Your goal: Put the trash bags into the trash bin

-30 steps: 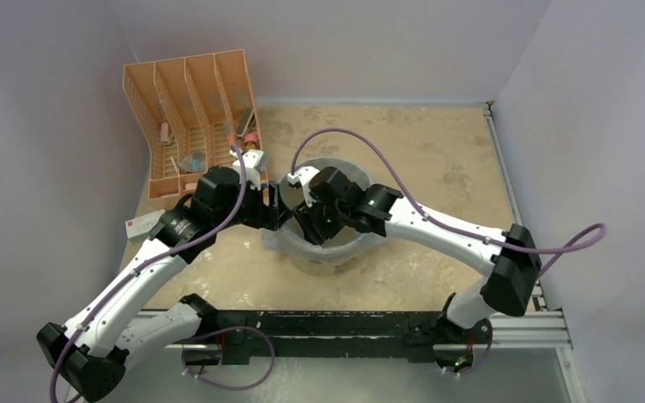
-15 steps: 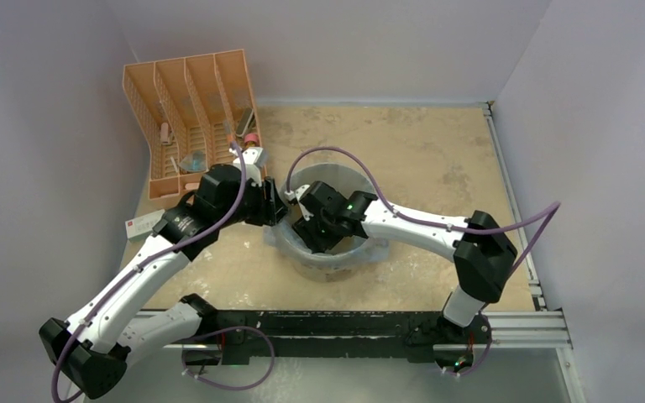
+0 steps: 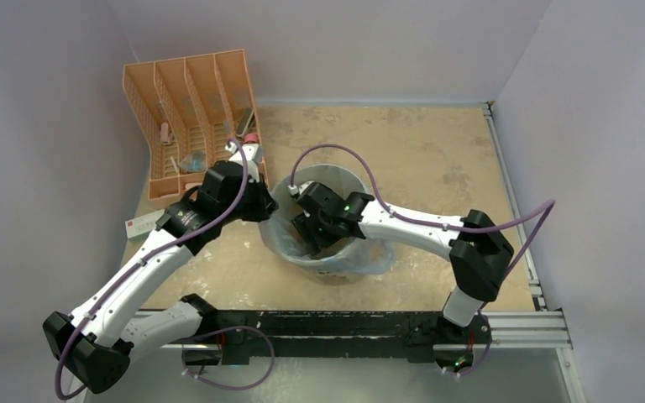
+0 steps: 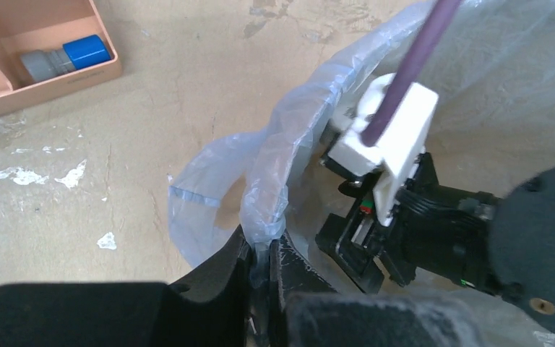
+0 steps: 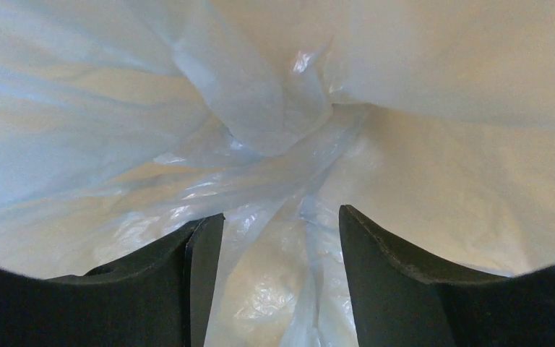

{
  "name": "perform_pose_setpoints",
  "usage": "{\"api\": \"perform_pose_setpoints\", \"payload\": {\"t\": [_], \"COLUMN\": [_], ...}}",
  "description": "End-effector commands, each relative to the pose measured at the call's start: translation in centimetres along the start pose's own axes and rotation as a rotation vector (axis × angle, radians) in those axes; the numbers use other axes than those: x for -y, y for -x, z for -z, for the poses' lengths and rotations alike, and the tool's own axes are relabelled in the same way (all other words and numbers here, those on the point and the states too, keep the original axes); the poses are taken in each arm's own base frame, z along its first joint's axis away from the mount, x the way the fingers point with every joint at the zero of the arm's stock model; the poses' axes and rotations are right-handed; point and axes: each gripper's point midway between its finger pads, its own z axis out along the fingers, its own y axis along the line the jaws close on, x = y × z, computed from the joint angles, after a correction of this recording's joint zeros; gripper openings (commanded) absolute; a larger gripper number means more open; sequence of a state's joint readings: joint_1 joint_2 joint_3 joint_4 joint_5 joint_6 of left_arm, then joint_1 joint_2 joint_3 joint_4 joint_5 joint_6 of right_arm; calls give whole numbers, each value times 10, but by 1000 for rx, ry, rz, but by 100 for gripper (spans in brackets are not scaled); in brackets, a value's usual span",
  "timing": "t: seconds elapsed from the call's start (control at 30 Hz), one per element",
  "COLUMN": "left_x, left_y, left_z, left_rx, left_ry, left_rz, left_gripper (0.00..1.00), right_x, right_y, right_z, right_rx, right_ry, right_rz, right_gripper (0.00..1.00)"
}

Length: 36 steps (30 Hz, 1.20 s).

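Two grippers at work. Left gripper is clamped tight on a bunched fold of the trash bag hem, just outside the left lip of the trash bin. Right gripper sits deep inside the bin, jaws partly apart and gripping nothing, with crinkled film bunched just ahead of them. We judge the bag mostly in, with its hem spilling over the near and left rim. To do it well, we'd hold the left pinch firm and draw the hem outward and down over the lip. The right one presses film toward the floor, slowly, since thin plastic tears and a light bin could tip. Orange rack stands far left, apart.
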State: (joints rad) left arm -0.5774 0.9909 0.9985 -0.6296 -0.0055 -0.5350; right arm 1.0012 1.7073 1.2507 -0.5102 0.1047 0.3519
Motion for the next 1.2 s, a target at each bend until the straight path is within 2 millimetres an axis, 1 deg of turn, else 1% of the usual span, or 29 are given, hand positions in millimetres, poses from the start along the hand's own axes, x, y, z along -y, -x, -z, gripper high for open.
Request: {"api": "perform_pose_setpoints", "payload": {"t": [0.0, 0.1, 0.2, 0.33, 0.4, 0.47, 0.57, 0.67, 0.73, 0.8, 0.87, 0.97, 1.03, 1.07, 1.1, 1.13, 1.17], "left_x": [19, 14, 16, 13, 12, 12, 9, 7, 4, 3, 3, 4, 5, 4, 4, 3, 3], "left_y": [42, 48, 59, 64, 63, 61, 62, 63, 63, 63, 64, 62, 62, 61, 59, 58, 56], "left_z": [13, 14, 18, 16, 12, 8, 8, 11, 14, 16, 19, 20, 19, 18, 16, 15, 14], "left_rx": [128, 142, 180, 190, 187, 182, 184, 188, 184, 185, 183, 174, 170, 163, 156, 149, 143], "left_ry": [-37, 23, 63, 141, 165, 179, 202, 223, 248, 256, 258, 262, 258, 262, 266, 270, 273], "left_rz": [35, 46, 45, 45, 53, 62, 66, 60, 59, 57, 50, 45, 38, 34, 30, 28, 27], "left_gripper": [0, 0, 0, 0, 0, 0, 0, 0, 0, 0, 0, 0, 0, 0, 0, 0, 0], "right_x": [-16, -26, -30, -39, -45, -37, -26, -7, -2, -3, 1, 9, 11, 11, 12, 14, 12], "right_y": [66, 82, 85, 80, 71, 56, 30, 17, 9, 8, 6, -5, -12, -12, -8, 1, 15], "right_z": [53, 72, 83, 95, 94, 80, 49, 27, 17, 8, -2, -20, -30, -31, -30, -25, -13], "right_rx": [239, 296, 303, 297, 267, 212, 99, 40, 2, -8, -21, -69, -94, -97, -87, -58, -13], "right_ry": [68, 127, 151, 215, 254, 220, 159, 43, 10, 2, -27, -77, -86, -89, -102, -125, -116], "right_rz": [-19, 17, 29, 58, 75, 73, 64, 27, 12, -18, -20, -16, -15, -19, -27, -34, -39], "right_gripper": [64, 65, 64, 63, 63, 62, 61, 60, 60, 60, 60, 60, 60, 60, 59, 59, 59]}}
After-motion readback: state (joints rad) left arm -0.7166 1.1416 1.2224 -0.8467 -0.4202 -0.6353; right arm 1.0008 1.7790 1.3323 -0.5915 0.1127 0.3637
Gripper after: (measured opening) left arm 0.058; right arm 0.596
